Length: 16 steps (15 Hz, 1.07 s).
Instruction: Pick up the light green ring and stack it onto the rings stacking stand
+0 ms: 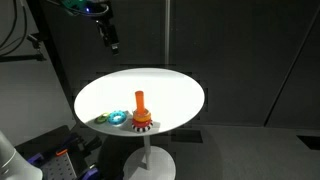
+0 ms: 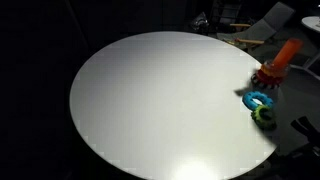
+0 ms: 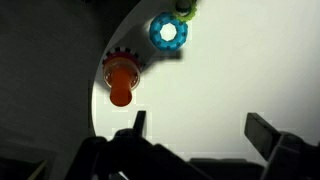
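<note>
The room is dark on every side, with dark walls or curtains behind. Only the round white table (image 1: 170,95) is brightly lit, and it stands on one white leg with a round foot. In an exterior view the table (image 2: 150,100) fills nearly the whole picture, and behind its far edge some furniture shows, too dim to name.

The pincer (image 1: 109,38) hangs high above the table, well apart from all the toys. In the wrist view the pincer (image 3: 200,135) is wide open. Its two dark fingers (image 3: 265,132) stand far from each other with only the white table between them, so it holds nothing. The bottom edge of the picture cuts off their lower parts.

The stand (image 1: 141,112) is upright near the table's edge - an orange peg on a red toothed base, and the peg has rings on it. A blue ring (image 2: 257,100) lies flat just beside the stand. The green ring (image 2: 265,117) lies on the table next to the blue ring, on the side away from the stand; whether the two touch I cannot tell. In the wrist view the green ring (image 3: 185,7) is cut off by the top edge - more than half of it shows.
</note>
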### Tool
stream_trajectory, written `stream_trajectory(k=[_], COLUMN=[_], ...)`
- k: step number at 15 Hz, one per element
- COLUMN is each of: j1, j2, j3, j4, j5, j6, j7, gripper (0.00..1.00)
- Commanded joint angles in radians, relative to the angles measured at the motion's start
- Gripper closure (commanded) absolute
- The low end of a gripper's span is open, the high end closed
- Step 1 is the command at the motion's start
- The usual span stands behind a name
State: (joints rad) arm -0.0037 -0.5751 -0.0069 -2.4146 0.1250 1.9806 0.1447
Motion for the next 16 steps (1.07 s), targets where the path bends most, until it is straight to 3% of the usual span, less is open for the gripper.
stream_trajectory(k=[1,6,16], j1=[-0.008,-0.008,0.013], j2=[0.0,0.0,0.136], j3=[0.006,0.006,0.071], j4=[0.003,0.004,0.022], j5=[0.004,0.004,-0.036], j6=[-0.002,-0.002,-0.01], j7=[-0.004,-0.004,-0.012], gripper=[0.0,0.0,0.0])
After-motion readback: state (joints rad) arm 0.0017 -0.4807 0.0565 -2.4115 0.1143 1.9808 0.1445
